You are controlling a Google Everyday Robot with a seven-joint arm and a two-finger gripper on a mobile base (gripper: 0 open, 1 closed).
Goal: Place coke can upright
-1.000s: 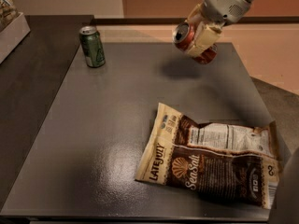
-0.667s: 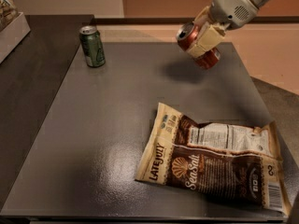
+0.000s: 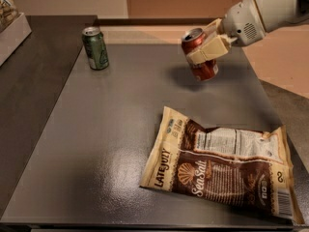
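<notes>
The gripper reaches in from the upper right, its cream fingers clamped across the middle of the coke can. The can is red with a silver top and leans slightly to the left. It sits over the far right part of the table; its base is not touching. A green can stands upright far left, and a chip bag lies flat nearer.

- One pincer, above the desk.
- One coke can, tilted, clamped in that pincer.
- One green can, well left of the pincer.
- One chip bag, nearer me than the pincer.
</notes>
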